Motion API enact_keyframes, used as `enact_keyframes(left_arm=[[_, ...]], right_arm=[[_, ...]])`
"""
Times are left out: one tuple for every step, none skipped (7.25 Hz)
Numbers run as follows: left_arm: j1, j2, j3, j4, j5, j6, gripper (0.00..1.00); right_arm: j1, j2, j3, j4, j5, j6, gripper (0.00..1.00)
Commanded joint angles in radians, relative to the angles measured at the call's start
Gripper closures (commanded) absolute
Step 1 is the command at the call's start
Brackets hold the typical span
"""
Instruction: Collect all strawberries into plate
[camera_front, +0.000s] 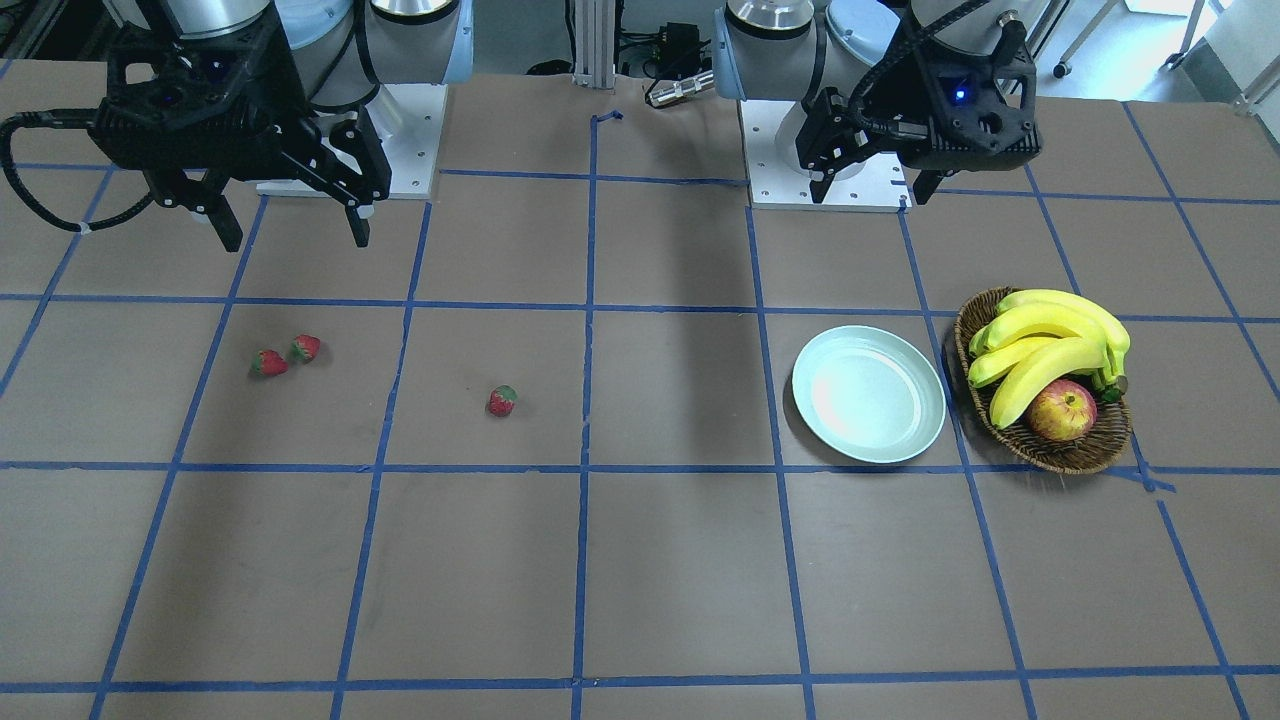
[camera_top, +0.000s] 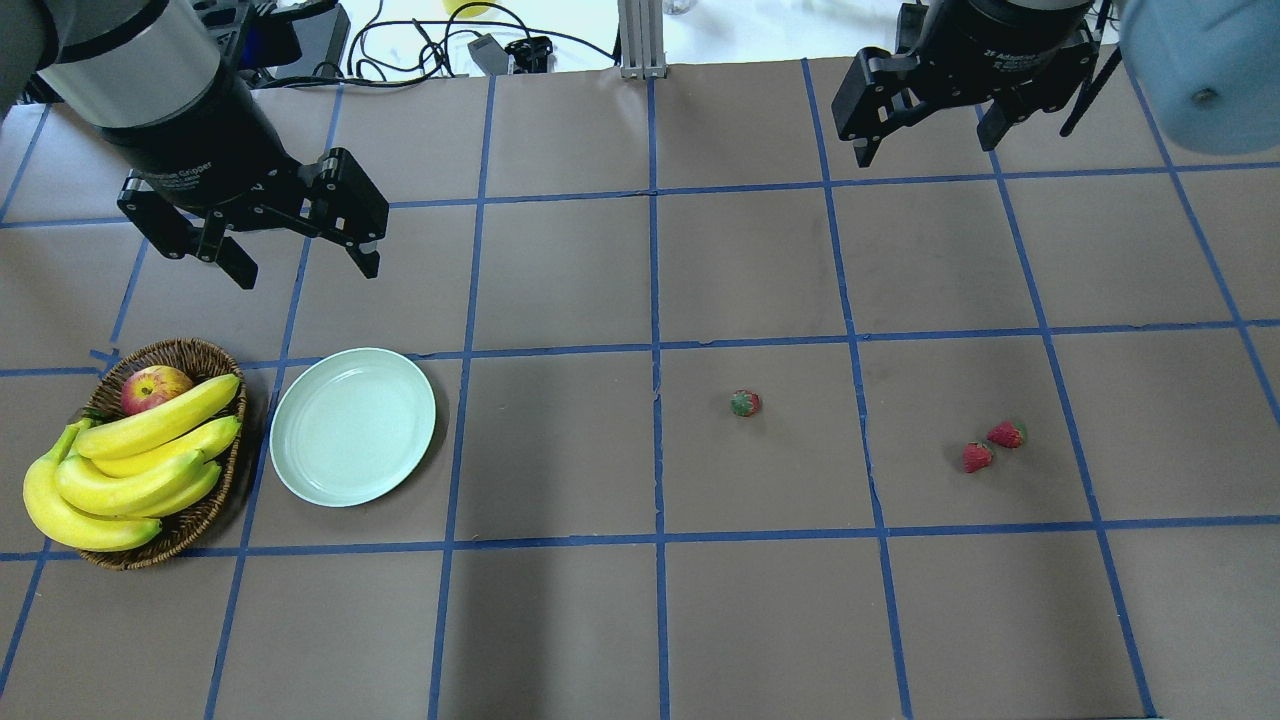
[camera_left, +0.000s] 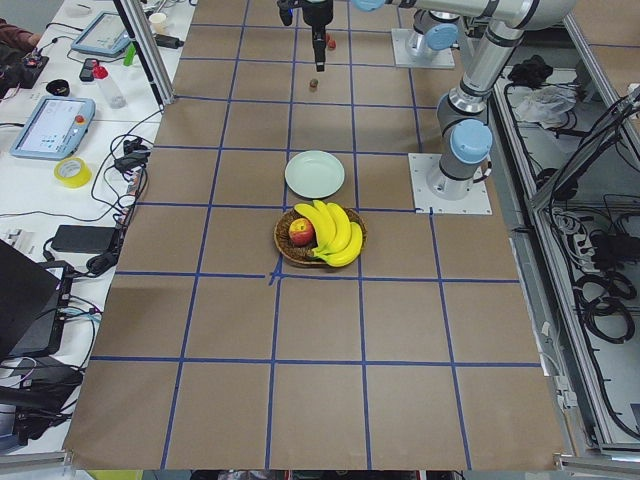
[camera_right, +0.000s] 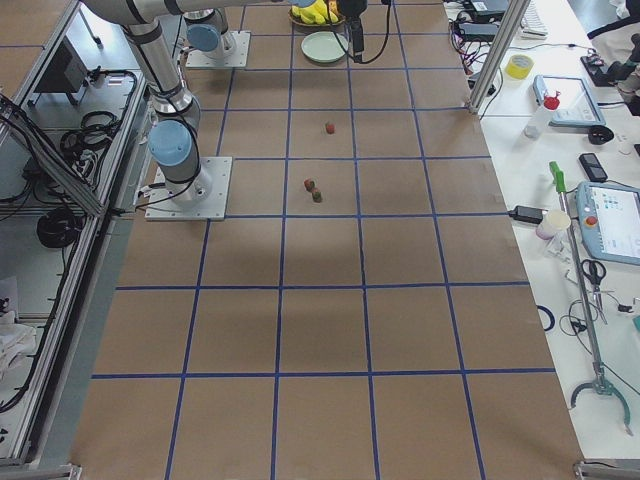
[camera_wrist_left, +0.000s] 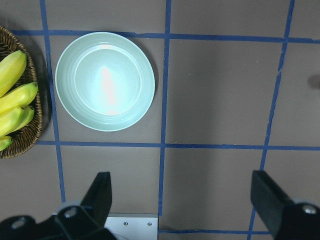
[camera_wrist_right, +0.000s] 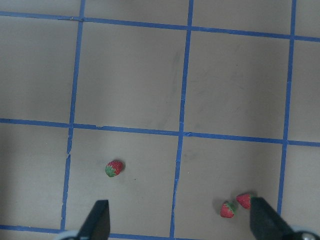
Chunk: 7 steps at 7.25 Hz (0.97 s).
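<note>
Okay, quick pass: both arms hang above the table (camera_top: 560, 620) and neither holds anything. The left gripper (camera_top: 305, 262) has its fingers spread wide apart and is empty. It is up off the brown paper, near the plate (camera_top: 352, 425) but not over it. In the left wrist view the plate lies flat ahead of the two fingers, toward the upper left, bare and glossy inside.

The plate sits just beside the basket (camera_top: 180, 350), rims very close (touching or not, I cannot tell). The basket holds bananas (camera_top: 130, 465) and an apple (camera_top: 155, 388), with the apple tucked against the bananas.

None of the fruit to collect is in the plate. The first strawberry (camera_top: 745, 403) lies alone on the paper near the table's middle, well apart from the plate, two tape (camera_top: 652, 300) squares over. The second strawberry (camera_top: 977, 457) and third strawberry (camera_top: 1007, 434) lie just beside each other further toward my right arm's side, well apart from the first.

The right gripper (camera_top: 925, 145) also has its fingers wide apart, empty and raised above the table, well clear of all three. Its wrist view looks straight down on them, with the pair by the right finger at the lower edge and the single one lower left.
</note>
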Motion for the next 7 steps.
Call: enact_keyframes(left_arm=[[0.0,-0.002,0.0,0.0,0.0,-0.002,0.0],[0.0,-0.002,0.0,0.001,0.0,-0.002,0.0],[0.0,-0.005,0.0,0.001,0.0,-0.003,0.0],[0.0,-0.008,0.0,0.003,-0.002,-0.003,0.0],[0.0,-0.012,0.0,0.006,-0.002,-0.006,0.0],[0.0,-0.019,0.0,0.021,-0.002,-0.006,0.0],[0.0,-0.02,-0.002,0.032,-0.002,-0.002,0.0]], right_arm=[[0.001,-0.009,0.016,0.0,0.0,0.0,0.0],[0.001,-0.011,0.017,-0.001,0.0,0.0,0.0],[0.001,-0.011,0.017,-0.002,0.0,-0.001,0.0],[0.001,-0.013,0.017,-0.002,0.0,-0.001,0.0],[0.001,-0.013,0.019,-0.002,0.002,-0.003,0.0],[0.001,-0.013,0.019,-0.002,0.002,-0.003,0.0],[0.001,-0.013,0.019,-0.002,0.0,-0.001,0.0]])
